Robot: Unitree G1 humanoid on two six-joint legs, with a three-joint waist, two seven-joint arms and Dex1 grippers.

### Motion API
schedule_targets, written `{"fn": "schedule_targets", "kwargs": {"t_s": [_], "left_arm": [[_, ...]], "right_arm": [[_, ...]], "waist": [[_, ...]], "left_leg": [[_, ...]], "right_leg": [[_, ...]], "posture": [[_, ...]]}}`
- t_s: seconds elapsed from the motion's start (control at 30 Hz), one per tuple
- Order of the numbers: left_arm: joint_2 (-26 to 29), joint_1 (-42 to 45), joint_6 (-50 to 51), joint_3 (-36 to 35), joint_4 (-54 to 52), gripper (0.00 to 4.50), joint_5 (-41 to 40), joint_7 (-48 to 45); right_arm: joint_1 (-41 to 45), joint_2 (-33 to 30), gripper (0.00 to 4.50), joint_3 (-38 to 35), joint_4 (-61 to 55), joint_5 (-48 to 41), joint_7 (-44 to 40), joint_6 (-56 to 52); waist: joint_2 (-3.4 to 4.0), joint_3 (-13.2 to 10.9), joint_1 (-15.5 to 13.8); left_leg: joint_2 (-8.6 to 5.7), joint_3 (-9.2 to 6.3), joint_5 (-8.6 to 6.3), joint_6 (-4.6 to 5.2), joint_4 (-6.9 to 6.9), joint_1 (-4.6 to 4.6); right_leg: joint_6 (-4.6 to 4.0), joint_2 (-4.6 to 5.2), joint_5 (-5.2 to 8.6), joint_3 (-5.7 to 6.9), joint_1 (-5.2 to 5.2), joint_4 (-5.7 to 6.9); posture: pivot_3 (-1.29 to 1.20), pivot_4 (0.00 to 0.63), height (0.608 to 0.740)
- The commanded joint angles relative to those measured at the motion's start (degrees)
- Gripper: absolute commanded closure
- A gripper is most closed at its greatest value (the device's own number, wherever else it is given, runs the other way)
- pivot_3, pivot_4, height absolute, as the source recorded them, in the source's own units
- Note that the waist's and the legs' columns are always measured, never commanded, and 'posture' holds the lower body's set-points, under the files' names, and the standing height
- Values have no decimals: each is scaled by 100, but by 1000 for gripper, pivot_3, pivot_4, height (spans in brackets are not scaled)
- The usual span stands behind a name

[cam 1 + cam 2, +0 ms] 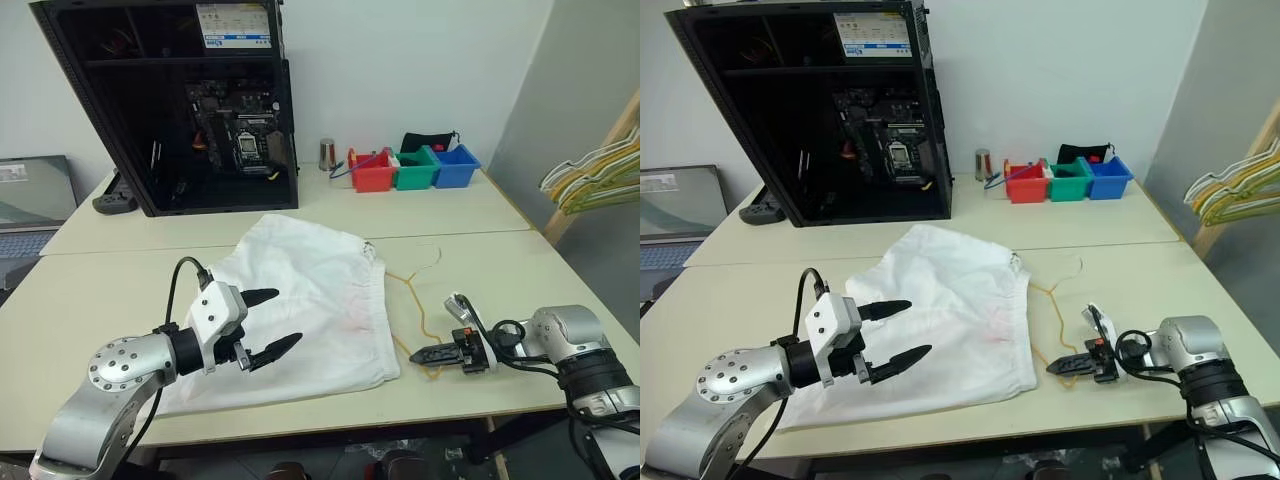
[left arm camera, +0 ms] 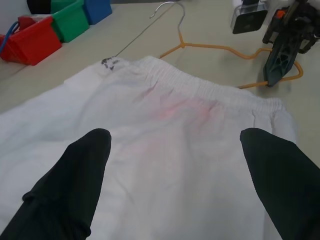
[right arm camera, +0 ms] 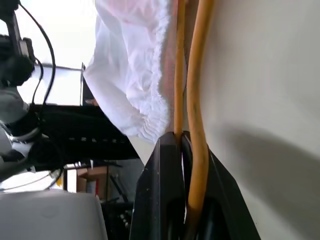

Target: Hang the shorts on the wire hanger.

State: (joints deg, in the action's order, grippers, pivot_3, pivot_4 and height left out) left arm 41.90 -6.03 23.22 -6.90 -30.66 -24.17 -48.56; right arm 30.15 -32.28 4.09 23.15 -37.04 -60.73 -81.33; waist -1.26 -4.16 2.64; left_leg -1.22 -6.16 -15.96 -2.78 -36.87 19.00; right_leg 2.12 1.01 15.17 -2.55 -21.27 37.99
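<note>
Wire hanger [image 1: 415, 300] is lying flat right of the shorts [image 1: 300, 300], hook pointing away; right gripper [image 1: 425, 354] is clenching its near wire. Left gripper [image 1: 268, 325] is hovering released over the shorts.

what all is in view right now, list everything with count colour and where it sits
shorts: one, white with a faint pink stain, spread flat mid-table
wire hanger: one, yellow-orange, on the table beside the shorts' waistband
computer case: one, black, open-sided, back left of table
bins: three, red, green, blue, in a row at the back
metal can: one, silver, left of the bins
laptop: one, grey, far left
hangers: several, pale, on a wooden rack at right
table: beige
left tool: open, over the shorts
right tool: shut on the wire hanger
</note>
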Motion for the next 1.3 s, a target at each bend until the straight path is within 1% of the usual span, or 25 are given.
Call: {"fn": "schedule_targets", "kwargs": {"t_s": [0.03, 0.1, 0.17, 0.27, 0.33, 0.37, 0.47, 0.5, 0.6, 0.63, 0.67, 0.77, 0.83, 0.93, 1.0, 1.07, 1.13, 1.23, 1.3], "left_arm": [[71, 99, -157, -19, -50, 82, 33, -67], [80, 123, -149, -24, -40, 82, 23, -101], [129, 141, -107, -48, -29, 82, -22, -185], [449, 239, 380, -182, -53, 82, -483, -544], [674, 532, 760, -292, -7, 82, -875, -732], [807, 767, 941, -329, 67, 82, -1066, -848], [1182, 2403, 1593, -318, 797, 82, -1672, -1222], [1232, 2779, 1713, -278, 992, 82, -1765, -1305], [1187, 4350, 1470, 191, 2113, 82, -1321, -1639], [1146, 4672, 1366, 310, 2406, 82, -1170, -1706], [1118, 4993, 1047, 494, 2827, 82, -863, -1839], [1021, 5911, 118, 938, 4089, 82, -81, -2261], [998, 6394, -467, 1199, 4769, 82, 367, -2578], [939, 6766, -1239, 1472, 5528, 82, 893, -2884], [835, 7003, -1927, 1673, 6175, 82, 1343, -2940], [576, 7266, -2848, 1912, 6998, 82, 1940, -2590], [378, 7395, -3480, 2095, 7528, 82, 2319, -2533], [173, 7522, -4101, 2254, 8083, 82, 2696, -2509], [-11, 7664, -4314, 2216, 8427, 82, 2827, -2239]], "right_arm": [[513, 358, 4500, -748, 574, 106, 776, 176], [673, 307, 4500, -991, 503, 89, 983, 190], [755, 176, 4500, -1039, 243, 97, 1069, 282], [865, -81, 4500, -903, -676, 88, 1076, 451], [991, -200, 4500, -696, -1160, 275, 1153, 788], [1073, -257, 4500, -559, -1374, 372, 1137, 996], [1563, -363, 4500, 109, -1961, 1114, 1226, 2189], [1664, -369, 4500, 265, -2019, 1301, 1238, 2481], [1789, -447, 4500, 1067, -2114, 2349, 1378, 3842], [1788, -480, 4500, 1241, -2069, 2616, 1414, 4169], [1724, -580, 4500, 1470, -1951, 3008, 1476, 4670], [1546, -717, 4500, 1792, -1606, 3768, 1692, 5697], [1487, -739, 4500, 1826, -1456, 4037, 1791, 6061], [1505, -680, 4500, 1796, -1243, 4287, 1863, 6406], [1538, -630, 4500, 1779, -1182, 4497, 1974, 6650], [1482, -612, 4500, 1760, -1349, 4698, 2108, 6825], [1418, -604, 4500, 1757, -1519, 4891, 2217, 6974], [1376, -555, 4500, 1738, -1725, 5087, 2281, 7037], [1366, -507, 4500, 1730, -1822, 5162, 2260, 6984]], "waist": [[9, 1, 21], [20, 3, 15], [30, 0, -25], [37, 3, -51], [42, 7, -42], [43, 6, -37], [45, 2, -11], [42, -1, 2], [42, 9, 73], [38, 11, 79], [37, 12, 103], [37, 12, 122], [34, 10, 120], [34, 11, 157], [34, 11, 210], [34, 11, 229], [34, 11, 235], [33, 11, 245], [33, 11, 244]], "left_leg": [[0, 0, 0, 0, 0, 0], [-3, -3, 1, 1, -1, 0], [-8, -3, 1, 1, -2, 6], [-9, -4, 1, 1, -1, 27], [-8, -6, 1, 1, -4, 74], [-8, -6, 1, 1, -6, 97], [-4, -12, 1, 1, -5, 105], [-4, -12, 1, 1, -8, 103], [-4, -14, 2, 2, -11, 102], [-5, -9, 2, 1, -10, 98], [-6, -10, 2, 1, -8, 100], [-11, -3, 3, 0, -5, 103], [-12, -6, 4, -2, -11, 120], [-19, 3, 17, -24, -18, 199], [-20, 3, 22, -33, -15, 203], [-17, 3, 22, -33, -11, 202], [-19, 2, 20, -31, -10, 202], [-20, 3, 9, -12, -13, 202], [-20, 2, 8, -10, -15, 203]], "right_leg": [[-8, -1, -4, 0, -1, 0], [-9, -2, -4, 0, -1, 2], [-9, -1, -4, -3, -3, 1], [15, 0, -18, -3, -18, -3], [18, -1, -20, -1, -65, 0], [20, -1, -22, -2, -91, 4], [20, -5, -22, 8, -100, 5], [20, -7, -22, 10, -96, 8], [31, -15, -28, 12, -90, -1], [31, -14, -28, 7, -85, -5], [32, -13, -29, 8, -87, -14], [31, -9, -28, -4, -90, -22], [26, -6, -28, 0, -103, -21], [-5, 3, -48, -13, -190, 1], [-9, 8, -50, -13, -197, 5], [-11, 7, -49, -12, -198, 3], [-11, 7, -49, -11, -197, 3], [-10, 8, -49, -13, -197, 6], [-10, 8, -49, -12, -198, 8]], "posture": [[17, 1, 740], [15, 0, 740], [12, 0, 740], [-3, 0, 740], [-11, 0, 740], [-19, 0, 740], [-33, 0, 740], [-37, 0, 740], [-38, 0, 740], [-37, 0, 740], [-36, 0, 740], [-39, 0, 740], [-43, 0, 740], [-49, 0, 740], [-53, 0, 740], [-55, 0, 740], [-63, 0, 740], [-74, 0, 740], [-84, 0, 740]]}}
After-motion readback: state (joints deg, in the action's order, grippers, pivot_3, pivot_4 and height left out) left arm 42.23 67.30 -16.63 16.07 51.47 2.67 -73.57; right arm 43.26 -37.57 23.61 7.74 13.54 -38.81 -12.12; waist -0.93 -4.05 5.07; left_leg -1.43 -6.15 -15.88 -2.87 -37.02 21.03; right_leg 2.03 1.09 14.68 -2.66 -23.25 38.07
